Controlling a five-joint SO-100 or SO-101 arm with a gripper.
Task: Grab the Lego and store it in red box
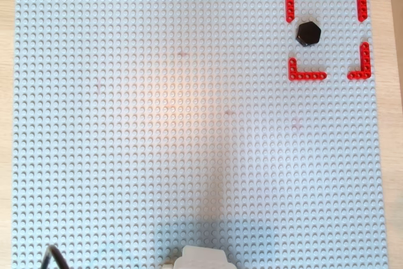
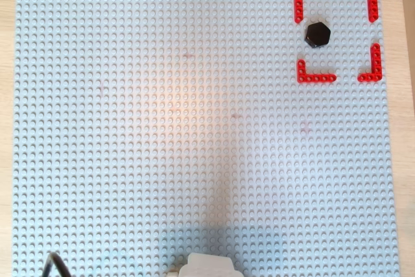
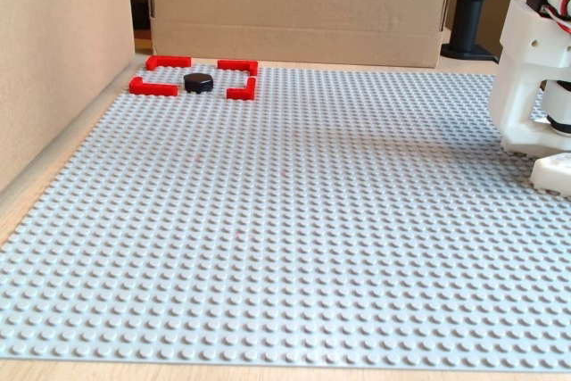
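Note:
The Lego [image 1: 308,32] is a glossy black hexagonal piece lying flat on the grey studded baseplate [image 1: 189,124]. It lies inside the red box [image 1: 306,75], an outline of four red corner brackets at the top right in both overhead views, close to the outline's left side. It shows the same in the other overhead view [image 2: 318,33]. In the fixed view the Lego [image 3: 197,83] lies between the red brackets [image 3: 152,88] at the far left. No gripper fingers show in any view. Only the white arm body [image 3: 535,69] stands at the right.
The white arm base [image 1: 200,259] pokes in at the bottom edge in both overhead views, with a dark cable [image 1: 53,256] at the bottom left. Cardboard walls [image 3: 294,6] stand behind and to the left [image 3: 53,51] of the baseplate in the fixed view.

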